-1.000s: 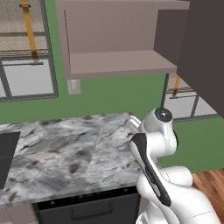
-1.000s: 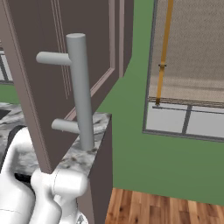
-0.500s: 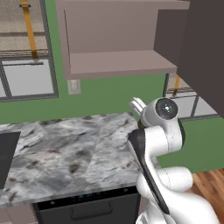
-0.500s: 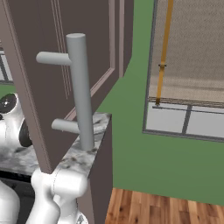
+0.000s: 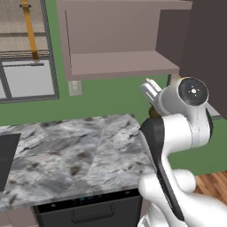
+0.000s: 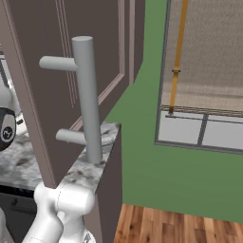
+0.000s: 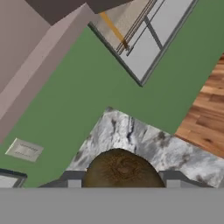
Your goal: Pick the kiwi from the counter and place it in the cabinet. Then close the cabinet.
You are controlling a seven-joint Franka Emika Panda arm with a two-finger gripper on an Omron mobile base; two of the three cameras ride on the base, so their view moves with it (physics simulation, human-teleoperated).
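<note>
In the hand view the kiwi (image 7: 122, 168), a round olive-brown ball, sits between my two dark fingertips (image 7: 72, 178), with my gripper (image 7: 122, 183) shut on it. It hangs in the air above the right end of the marbled counter (image 7: 148, 140). In the left base view the kiwi (image 5: 154, 111) peeks out brown by the raised wrist, over the counter (image 5: 75, 150) and a little below the shelf of the open cabinet (image 5: 119, 64). The cabinet door (image 6: 42, 71) stands swung open, with its grey bar handle (image 6: 88, 95) facing the right base view.
A green wall with a wall outlet (image 5: 75, 87) runs behind the counter. Windows (image 5: 26, 53) with woven beige blinds sit to the left and to the right (image 6: 204, 71). A dark appliance front (image 5: 84, 210) lies under the counter. Wood floor (image 6: 175, 228) shows at the right.
The arm has risen from low beside the counter's right end up toward the cabinet shelf, carrying the kiwi. The cabinet door has not moved.
</note>
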